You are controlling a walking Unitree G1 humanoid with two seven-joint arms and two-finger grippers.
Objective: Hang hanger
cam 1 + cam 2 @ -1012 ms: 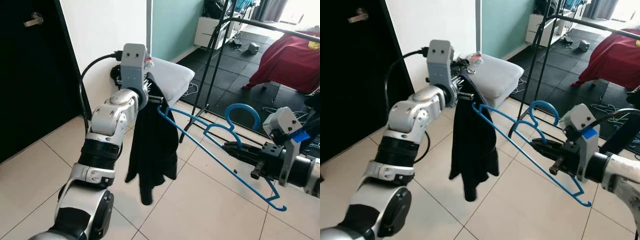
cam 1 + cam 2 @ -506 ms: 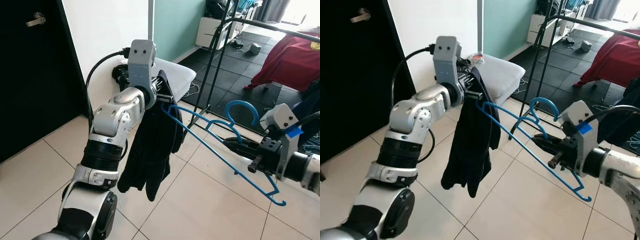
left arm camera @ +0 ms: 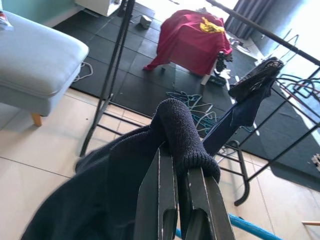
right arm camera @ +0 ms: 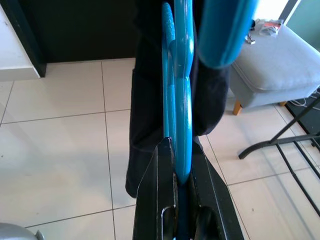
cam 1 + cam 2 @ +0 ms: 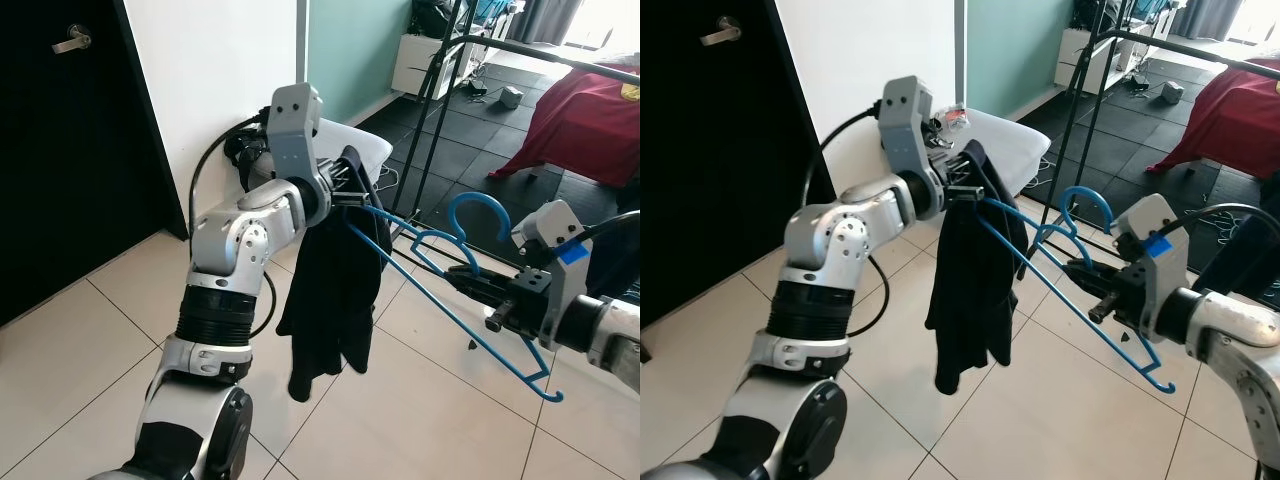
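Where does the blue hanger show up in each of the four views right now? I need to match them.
Left eye view: blue hanger runs centre to lower right, into the right claw.
Right eye view: centre-right, hook up.
Left wrist view: only a blue sliver at the bottom edge.
Right wrist view: fills the centre, clamped edge-on.
Shared landmark: the dark garment hanging from the left claw.

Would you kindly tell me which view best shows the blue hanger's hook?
The left eye view: the blue hanger's hook curves clear against the floor. The right eye view shows it too, beside the rack's pole. The right wrist view gives only a blurred, close edge; the left wrist view, a sliver of bar.
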